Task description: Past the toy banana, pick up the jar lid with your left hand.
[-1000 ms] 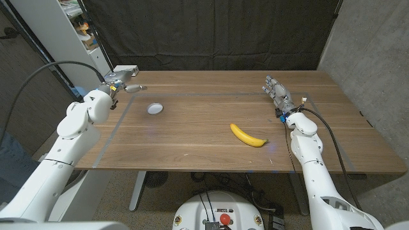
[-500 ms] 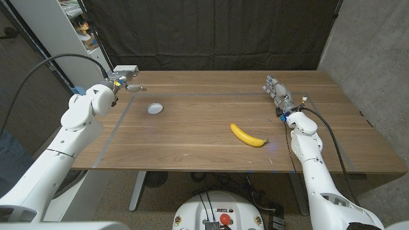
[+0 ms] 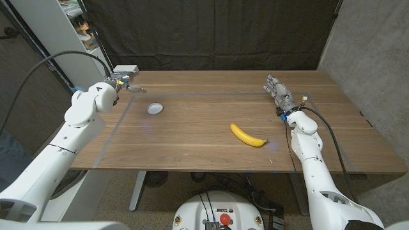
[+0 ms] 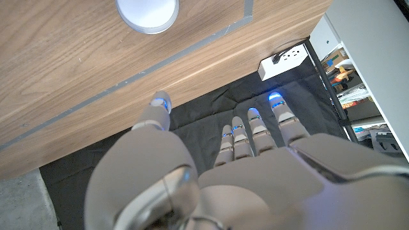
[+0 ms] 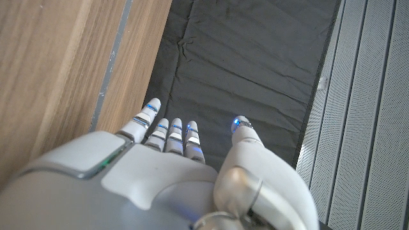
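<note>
Left hand (image 3: 125, 85) hangs spread and empty at the table's far left corner; the lid (image 3: 154, 108) lies flat nearby, well left of the banana (image 3: 248, 135); probably light, stiff, slick; best pinched across its thin rim.

Glossy white rounded arm shells with black cables looping from each wrist; left hand (image 4: 243, 172) and right hand (image 5: 172, 179) pale grey, fingertips lit blue
</note>
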